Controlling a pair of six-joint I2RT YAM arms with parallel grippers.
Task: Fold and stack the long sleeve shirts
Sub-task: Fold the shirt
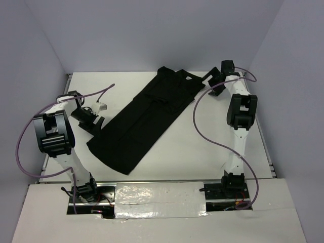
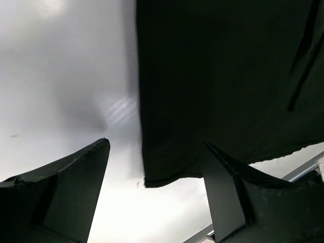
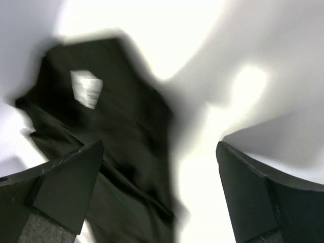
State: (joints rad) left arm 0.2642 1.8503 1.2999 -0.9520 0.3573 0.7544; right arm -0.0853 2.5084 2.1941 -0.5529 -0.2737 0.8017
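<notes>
Shirt: the black long sleeve shirt (image 1: 147, 119) lies flat on the white counter (image 1: 202, 147), its long axis running diagonally from the near-left hem to the far-right collar.
Left end effector (image 1: 93, 124): spread wide, holding nothing, just left of the hem corner.
Right end effector (image 1: 212, 85): spread wide, holding nothing, just right of the collar end, near the white tag (image 3: 86, 88).
Nearer arm: each arm is closest to its own end of the shirt.

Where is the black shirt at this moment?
In the top view the black shirt lies diagonally across the middle of the table, collar end beside the right gripper, hem end beside the left gripper.
</notes>
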